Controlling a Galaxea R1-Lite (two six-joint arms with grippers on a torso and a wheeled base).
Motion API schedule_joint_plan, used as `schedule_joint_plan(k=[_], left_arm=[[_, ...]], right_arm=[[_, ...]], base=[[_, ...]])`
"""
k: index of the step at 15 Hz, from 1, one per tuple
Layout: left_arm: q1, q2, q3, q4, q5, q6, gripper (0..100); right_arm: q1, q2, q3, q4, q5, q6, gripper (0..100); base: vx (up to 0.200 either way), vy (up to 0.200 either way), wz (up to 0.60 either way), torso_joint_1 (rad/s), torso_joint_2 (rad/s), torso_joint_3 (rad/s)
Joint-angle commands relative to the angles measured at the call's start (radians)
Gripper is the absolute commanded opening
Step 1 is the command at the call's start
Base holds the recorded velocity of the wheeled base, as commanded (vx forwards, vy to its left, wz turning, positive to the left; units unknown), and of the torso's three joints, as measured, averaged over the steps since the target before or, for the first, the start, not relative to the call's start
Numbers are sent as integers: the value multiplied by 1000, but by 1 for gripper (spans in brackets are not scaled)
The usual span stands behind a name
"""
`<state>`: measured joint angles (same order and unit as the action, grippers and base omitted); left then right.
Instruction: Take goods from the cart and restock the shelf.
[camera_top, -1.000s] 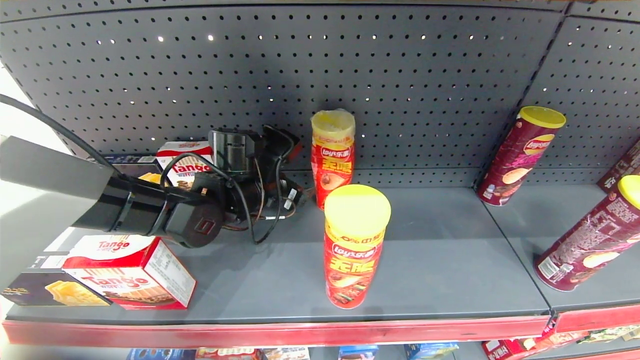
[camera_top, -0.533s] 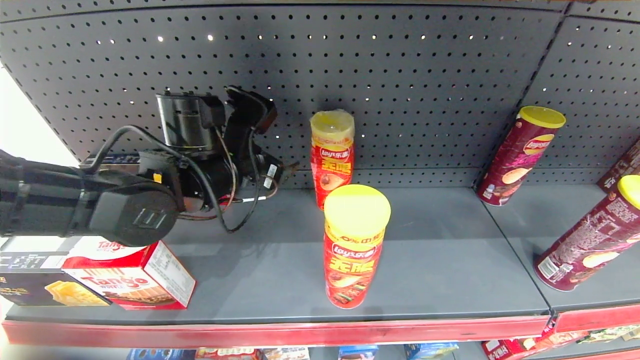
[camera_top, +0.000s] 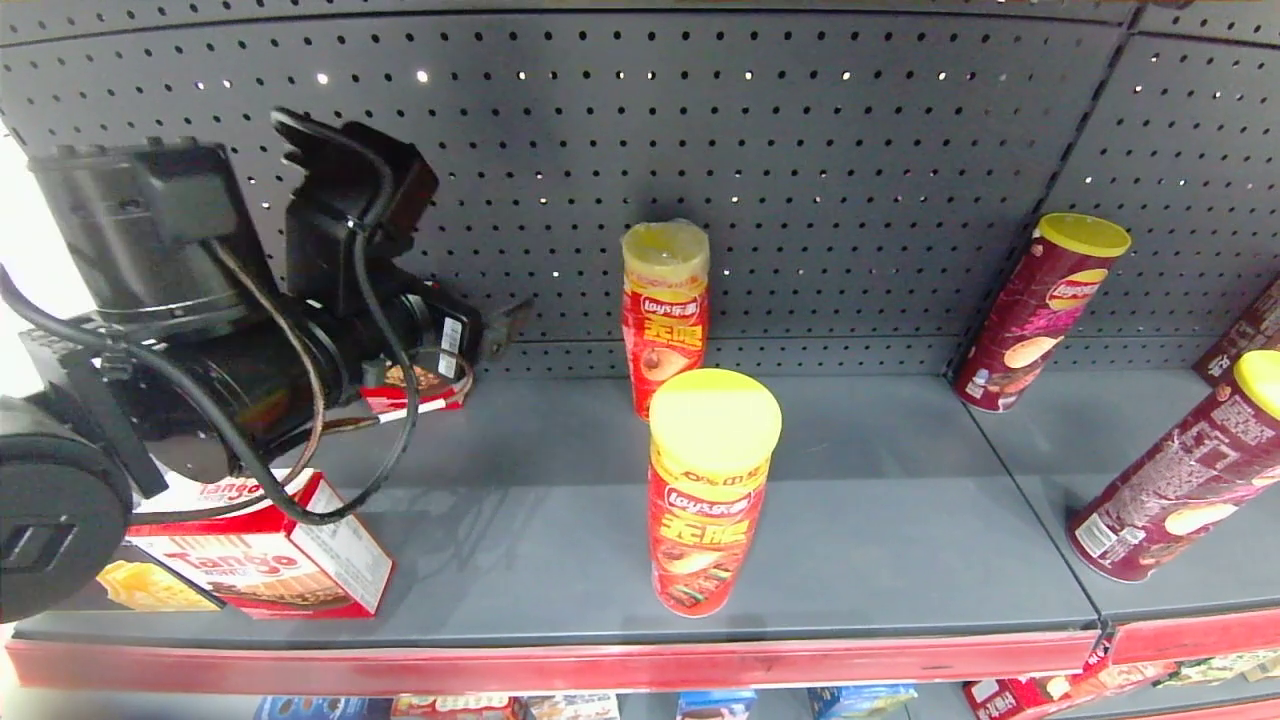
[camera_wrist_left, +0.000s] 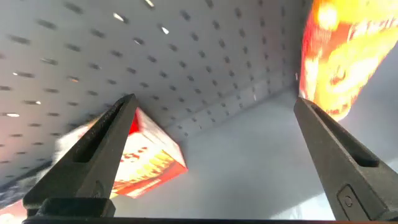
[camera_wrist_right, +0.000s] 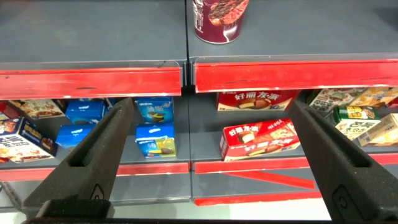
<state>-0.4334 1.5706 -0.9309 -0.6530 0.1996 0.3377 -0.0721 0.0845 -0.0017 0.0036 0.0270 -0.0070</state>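
Gaping empty left claw (camera_wrist_left: 214, 102), right claw (camera_wrist_right: 211, 104) likewise, two red tubes (camera_top: 665, 310) (camera_top: 710, 490), two wafer boxes (camera_top: 260, 565) (camera_wrist_left: 152, 158)

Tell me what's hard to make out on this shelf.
- Head view: the left arm covers most of the back wafer box and part of the front wafer box.
- Left wrist view: the red chip can is blurred and cut by the edge.
- Right wrist view: the dark can is cut by the edge.
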Motion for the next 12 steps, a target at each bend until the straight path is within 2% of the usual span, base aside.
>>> schedule_joint_plan(k=[1, 2, 3, 5, 6, 7, 9, 11, 12], left_arm=[[1, -24, 15, -22, 1, -6, 100], [1, -23, 41, -62, -2, -12, 100], [-2, -24, 69, -71, -3, -12, 100], [1, -27, 113, -79, -2, -16, 100], [2, -38, 165, -128, -6, -16, 100], [2, -41, 176, -135, -8, -14, 100], [2, -40, 168, -143, -8, -14, 100], [2, -38, 172, -146, -8, -14, 100], [2, -38, 170, -148, -6, -14, 100]], right_arm=[[0, 0, 2, -2, 1, 9, 100], [8, 23, -92, -40, 10, 111, 100], [29, 159, -218, -17, 16, 196, 100], [78, 205, -270, -13, 40, 186, 100], [127, 244, -327, 15, 85, 173, 100], [147, 276, -347, 21, 103, 165, 100], [275, 452, -465, 24, 209, 79, 100], [425, 613, -534, 24, 220, 33, 100], [528, 692, -547, 19, 200, 27, 100]], base=[[0, 0, 0, 0, 0, 0], [0, 0, 0, 0, 0, 0], [0, 0, 0, 0, 0, 0], [0, 0, 0, 0, 0, 0], [0, 0, 0, 0, 0, 0], [0, 0, 0, 0, 0, 0], [0, 0, 0, 0, 0, 0], [0, 0, 0, 0, 0, 0], [0, 0, 0, 0, 0, 0]])
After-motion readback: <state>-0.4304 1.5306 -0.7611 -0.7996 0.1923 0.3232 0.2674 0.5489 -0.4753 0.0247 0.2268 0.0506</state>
